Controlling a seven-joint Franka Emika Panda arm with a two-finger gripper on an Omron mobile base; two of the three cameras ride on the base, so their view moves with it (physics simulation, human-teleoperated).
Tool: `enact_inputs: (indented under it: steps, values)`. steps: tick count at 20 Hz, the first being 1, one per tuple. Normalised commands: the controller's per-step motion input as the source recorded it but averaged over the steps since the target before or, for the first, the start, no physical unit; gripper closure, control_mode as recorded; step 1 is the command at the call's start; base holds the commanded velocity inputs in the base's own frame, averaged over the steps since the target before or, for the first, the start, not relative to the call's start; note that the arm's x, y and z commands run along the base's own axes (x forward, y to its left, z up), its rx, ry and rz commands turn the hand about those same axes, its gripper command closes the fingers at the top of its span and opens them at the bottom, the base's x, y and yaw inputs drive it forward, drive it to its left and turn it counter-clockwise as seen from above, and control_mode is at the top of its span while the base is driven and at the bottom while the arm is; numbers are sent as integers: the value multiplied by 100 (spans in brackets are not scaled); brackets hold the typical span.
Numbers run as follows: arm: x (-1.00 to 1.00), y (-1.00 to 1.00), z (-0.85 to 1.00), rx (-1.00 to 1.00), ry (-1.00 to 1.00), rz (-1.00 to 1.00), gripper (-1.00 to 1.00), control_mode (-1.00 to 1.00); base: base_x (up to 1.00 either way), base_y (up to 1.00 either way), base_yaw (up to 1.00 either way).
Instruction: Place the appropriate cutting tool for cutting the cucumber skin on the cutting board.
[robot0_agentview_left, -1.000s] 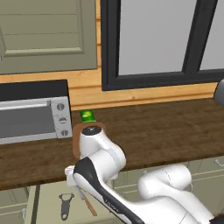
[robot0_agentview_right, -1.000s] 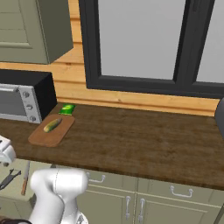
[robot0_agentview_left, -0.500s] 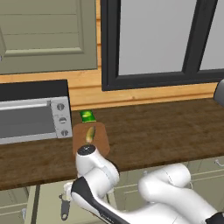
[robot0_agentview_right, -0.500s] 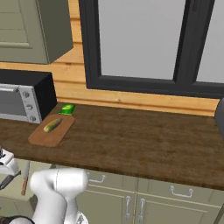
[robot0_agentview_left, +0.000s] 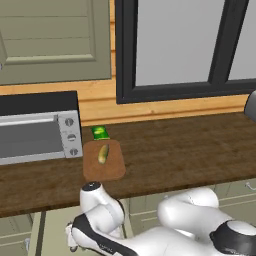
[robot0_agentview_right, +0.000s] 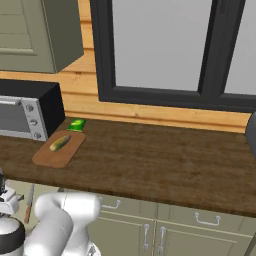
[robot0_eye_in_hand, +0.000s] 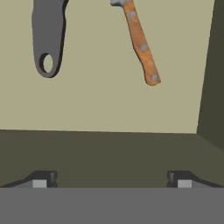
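Grey metal, the peeler (robot0_eye_in_hand: 47, 39) lies in the drawer (robot0_eye_in_hand: 105, 105) left of the wooden-handled knife (robot0_eye_in_hand: 141, 43), beyond the wide-open fingers (robot0_eye_in_hand: 41, 179). The robot could grab the knife by mistake. Cucumber (robot0_agentview_left: 103, 153) rests on the cutting board (robot0_agentview_left: 116, 170).

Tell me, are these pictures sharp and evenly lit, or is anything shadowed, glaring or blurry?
Left base view: soft, flat light, no glare; the cutting board and cucumber look slightly fuzzy. Right base view: the same even light, with the toaster oven side dark. Hand view: the peeler and knife handle are crisp on a pale drawer floor, the near wall in shade.
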Motion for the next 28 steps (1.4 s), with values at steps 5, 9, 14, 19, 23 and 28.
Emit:
enact_inputs:
  steps: [5, 9, 14, 19, 23, 28]
  values:
    - [0, 29, -27, -11, 7, 4, -100, -100, 0, 0, 0]
    - [-3, 22, -14, -13, 2, 5, -100, -100, 0, 0, 0]
    - [-29, 15, -3, -11, 4, 2, -100, -100, 0, 0, 0]
    - [-38, 8, -8, -8, 5, 0, -100, -100, 0, 0, 0]
    - [-41, 6, -13, -8, 3, 0, -100, -100, 0, 0, 0]
    - [-19, 0, -1, -4, 0, 0, -100, -100, 0, 0, 0]
